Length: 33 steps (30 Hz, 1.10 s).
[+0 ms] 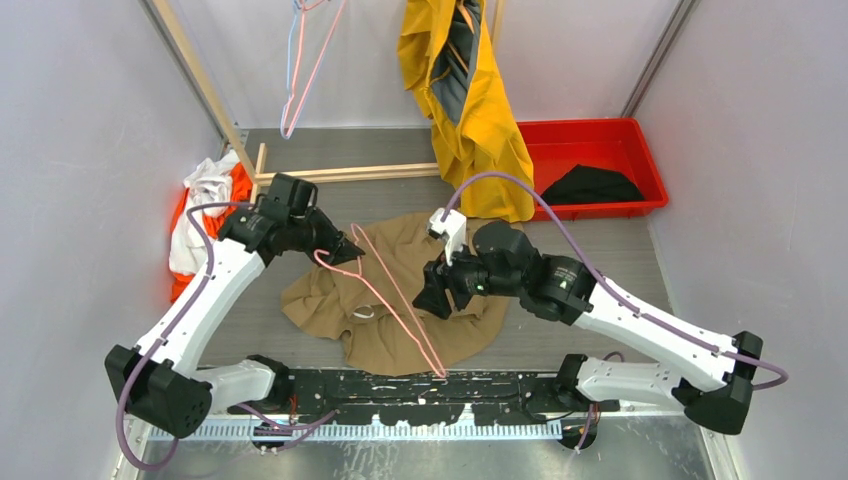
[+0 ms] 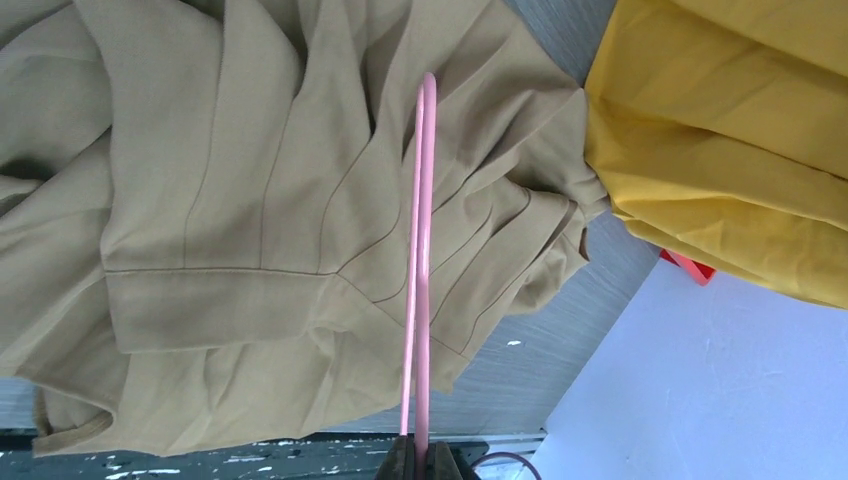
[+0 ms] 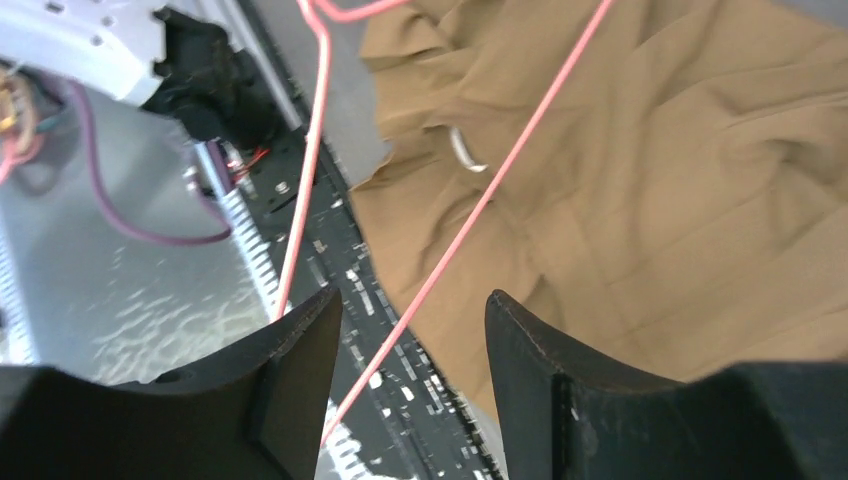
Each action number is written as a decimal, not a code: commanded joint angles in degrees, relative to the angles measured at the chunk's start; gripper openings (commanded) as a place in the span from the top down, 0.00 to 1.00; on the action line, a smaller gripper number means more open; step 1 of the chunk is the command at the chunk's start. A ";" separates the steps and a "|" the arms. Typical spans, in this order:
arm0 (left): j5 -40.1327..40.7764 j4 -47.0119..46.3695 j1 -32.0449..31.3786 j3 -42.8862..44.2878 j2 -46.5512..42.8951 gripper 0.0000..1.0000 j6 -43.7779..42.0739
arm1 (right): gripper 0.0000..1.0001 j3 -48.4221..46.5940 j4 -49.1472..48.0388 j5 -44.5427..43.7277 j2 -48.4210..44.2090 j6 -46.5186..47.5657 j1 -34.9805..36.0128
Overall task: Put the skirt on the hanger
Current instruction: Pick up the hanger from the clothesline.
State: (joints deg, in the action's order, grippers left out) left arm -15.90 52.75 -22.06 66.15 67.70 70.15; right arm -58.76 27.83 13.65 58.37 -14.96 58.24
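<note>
One limp, light skirt [image 1: 330, 300] seemed best gripped at its waistband. Left gripper [image 2: 418, 462] pinched the hanger [image 2: 420, 250]; right gripper [image 3: 415, 300] stood open.

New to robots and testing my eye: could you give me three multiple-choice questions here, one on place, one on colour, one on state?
1. Where is the skirt? A hung up high B crumpled on the table C draped over an arm
2. What colour is the hanger in the left gripper? A pink B green C black
3. The right gripper is: A open, empty B shut on cloth C shut on wire
Answers: B, it lies on the table; A, the pinched wire is pink; A, its jaws stand apart, gripping nothing.
</note>
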 commanded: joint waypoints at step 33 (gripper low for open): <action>2.96 6.56 -0.26 1.74 -1.15 1.00 3.40 | 0.64 -25.17 -7.68 -37.39 28.02 18.19 19.26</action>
State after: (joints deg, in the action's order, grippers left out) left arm -12.53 59.83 -22.11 67.94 68.34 73.28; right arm -81.23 24.25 -24.58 85.95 3.29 78.35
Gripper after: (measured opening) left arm 0.019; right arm 0.456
